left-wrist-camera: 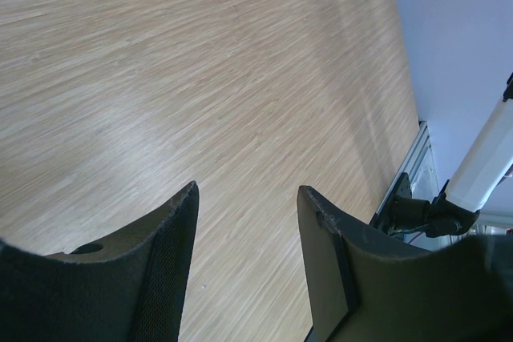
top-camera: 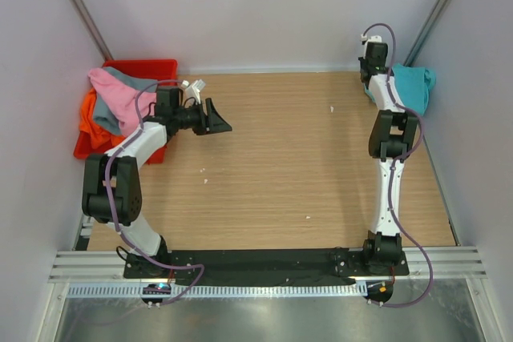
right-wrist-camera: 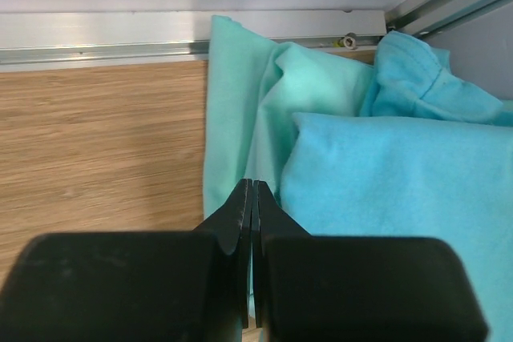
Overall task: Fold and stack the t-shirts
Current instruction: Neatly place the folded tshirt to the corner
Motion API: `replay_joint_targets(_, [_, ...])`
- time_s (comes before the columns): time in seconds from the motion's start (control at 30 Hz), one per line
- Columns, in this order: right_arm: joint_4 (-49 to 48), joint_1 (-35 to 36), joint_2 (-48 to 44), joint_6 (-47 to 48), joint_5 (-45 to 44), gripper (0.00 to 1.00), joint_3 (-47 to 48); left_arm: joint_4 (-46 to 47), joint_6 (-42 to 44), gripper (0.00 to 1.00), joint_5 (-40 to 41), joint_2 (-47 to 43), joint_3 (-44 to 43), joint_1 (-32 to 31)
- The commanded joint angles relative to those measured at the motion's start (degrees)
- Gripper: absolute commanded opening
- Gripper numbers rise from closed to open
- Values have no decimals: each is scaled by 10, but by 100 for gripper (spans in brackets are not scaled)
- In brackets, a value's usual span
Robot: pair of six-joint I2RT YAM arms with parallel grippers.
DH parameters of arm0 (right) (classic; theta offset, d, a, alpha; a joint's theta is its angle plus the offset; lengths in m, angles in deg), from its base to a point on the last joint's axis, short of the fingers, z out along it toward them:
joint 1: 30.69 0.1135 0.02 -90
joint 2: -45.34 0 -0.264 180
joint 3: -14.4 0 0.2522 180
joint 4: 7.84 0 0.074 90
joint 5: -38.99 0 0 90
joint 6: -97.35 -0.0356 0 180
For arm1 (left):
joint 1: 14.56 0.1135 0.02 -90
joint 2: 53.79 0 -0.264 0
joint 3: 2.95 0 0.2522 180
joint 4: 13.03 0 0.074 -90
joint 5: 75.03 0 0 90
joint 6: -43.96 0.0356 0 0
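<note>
Right claw (right-wrist-camera: 252, 188) closed over mint shirt (right-wrist-camera: 240, 94), turquoise shirt (right-wrist-camera: 385, 190) beside, left claw (left-wrist-camera: 248, 190) parted above table (left-wrist-camera: 200, 54), crate (top-camera: 140, 64) seen only overhead

My right pincer (right-wrist-camera: 252, 187) is black, the table (right-wrist-camera: 96, 142) pale streaky wood-grain. The turquoise-blue shirt (right-wrist-camera: 385, 198) is bright and plain, the mint-teal shirt (right-wrist-camera: 240, 110) paler. The crate (top-camera: 144, 65) is red; its pink shirt (top-camera: 119, 95), grey shirt (top-camera: 133, 80) and orange shirt (top-camera: 89, 120) are plain.

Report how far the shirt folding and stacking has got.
Done, apparently: a turquoise shirt lies on a mint shirt, far right. In hand: the right gripper is shut over their edges, hold unclear; the left gripper hangs open over bare table. Remaining: the pink shirt, grey shirt and orange shirt heaped in the red crate.
</note>
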Motion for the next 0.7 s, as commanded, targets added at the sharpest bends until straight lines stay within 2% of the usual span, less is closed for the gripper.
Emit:
replay_joint_targets(0.0, [-7, 7, -15, 1, 4, 1, 4, 24, -2, 54, -4, -5, 2, 1])
replay_joint_targets(0.1, [-11, 8, -22, 3, -10, 2, 1, 24, -4, 54, -4, -4, 3, 1])
replay_joint_targets(0.2, [-8, 11, -60, -2, -3, 45, -23, 26, -5, 54, -4, -6, 3, 1])
replay_joint_targets(0.23, [-9, 12, -78, -7, 12, 68, -38, 25, -6, 54, -4, -8, 3, 1])
replay_joint_targets(0.27, [-13, 15, -105, -29, 34, 79, -58, 25, -6, 55, 1, -8, 2, 1])
replay_joint_targets(0.3, [-16, 20, -154, -42, 84, 94, -105, 25, -5, 55, 6, -10, 2, 1])
replay_joint_targets(0.33, [-19, 25, -184, -56, 124, 100, -128, 25, -3, 55, 19, -12, 2, 1])
replay_joint_targets(0.37, [-20, 29, -209, -77, 163, 100, -151, 15, 5, 55, 37, -16, -1, 2])
replay_joint_targets(0.4, [-21, 44, -258, -96, 184, 100, -196, 4, 29, 55, 99, -28, -5, 0])
replay_joint_targets(0.47, [-27, 50, -300, -148, 225, 100, -239, -49, 63, 59, 163, -33, -32, 1])
replay_joint_targets(0.5, [-28, 71, -322, -175, 242, 100, -280, -68, 82, 60, 234, -32, -45, 1])
replay_joint_targets(0.53, [-29, 83, -357, -197, 254, 100, -304, -85, 115, 61, 266, -32, -55, 1])
replay_joint_targets(0.57, [-40, 90, -376, -221, 279, 100, -327, -103, 129, 71, 306, -30, -70, 1])
replay_joint_targets(0.67, [-67, 113, -430, -284, 279, 100, -418, -108, 163, 79, 415, -24, -78, 1])
